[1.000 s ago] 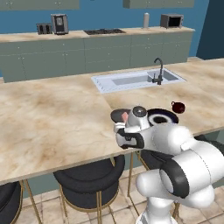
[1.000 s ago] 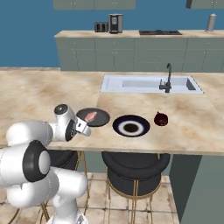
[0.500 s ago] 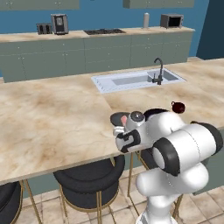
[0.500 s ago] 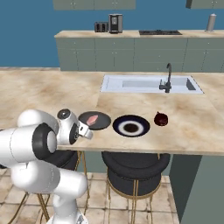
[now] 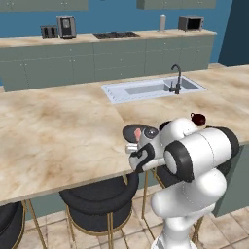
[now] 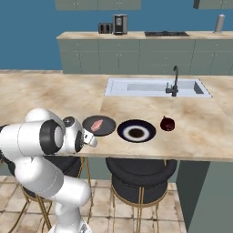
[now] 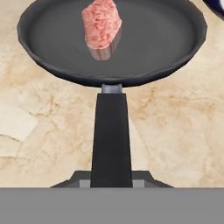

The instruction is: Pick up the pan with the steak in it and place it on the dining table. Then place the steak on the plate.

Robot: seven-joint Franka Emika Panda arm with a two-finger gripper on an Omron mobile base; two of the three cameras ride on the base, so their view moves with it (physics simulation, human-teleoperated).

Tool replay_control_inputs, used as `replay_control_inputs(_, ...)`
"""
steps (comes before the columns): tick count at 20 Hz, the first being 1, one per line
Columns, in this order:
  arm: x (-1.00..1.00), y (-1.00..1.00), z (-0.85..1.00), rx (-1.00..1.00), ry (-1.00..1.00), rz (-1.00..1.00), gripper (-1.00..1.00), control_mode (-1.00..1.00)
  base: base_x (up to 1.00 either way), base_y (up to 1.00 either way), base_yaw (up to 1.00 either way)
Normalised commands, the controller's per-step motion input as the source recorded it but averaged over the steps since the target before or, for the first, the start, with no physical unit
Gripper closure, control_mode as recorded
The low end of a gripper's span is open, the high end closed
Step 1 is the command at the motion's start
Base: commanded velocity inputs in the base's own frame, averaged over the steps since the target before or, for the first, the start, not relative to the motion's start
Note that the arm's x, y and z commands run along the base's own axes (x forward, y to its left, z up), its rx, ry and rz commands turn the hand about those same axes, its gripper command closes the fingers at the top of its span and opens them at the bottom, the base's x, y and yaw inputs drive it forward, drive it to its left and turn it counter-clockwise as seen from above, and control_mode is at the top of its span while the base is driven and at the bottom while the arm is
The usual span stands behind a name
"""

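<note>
Up close from the hand — steak (image 7: 102, 27) tilted in pan (image 7: 144, 39).

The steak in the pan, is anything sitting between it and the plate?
Nothing visible does. The steak lies in the pan on the dining table, and the plate sits right beside it with bare countertop between.

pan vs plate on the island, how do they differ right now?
The pan has a long black handle, and the gripper is shut on it; the plate has no handle and nothing touches it. The pan is black all over and holds the steak; the plate has a white ring around a dark centre inside a dark rim and holds nothing. Both are round, shallow and dark, side by side near the front edge of the dining table.
</note>
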Motion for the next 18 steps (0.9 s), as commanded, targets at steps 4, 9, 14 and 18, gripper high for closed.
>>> replay_control_inputs(4, 0.10, 0.00, -0.10, 0.00, 0.00, 0.00, 1.00, -1.00, 0.00, 0.00, 0.00)
replay_control_inputs(9, 0.04, 0.00, 0.00, 0.00, 0.01, 0.00, -1.00, -1.00, 0.00, 0.00, 0.00)
replay_control_inputs(14, 0.05, 0.00, 0.25, 0.00, 0.00, -0.01, -1.00, -1.00, 0.00, 0.00, 0.00)
replay_control_inputs(18, 0.09, 0.02, 0.39, 0.00, 0.00, -0.02, -1.00, -1.00, 0.00, 0.00, 0.00)
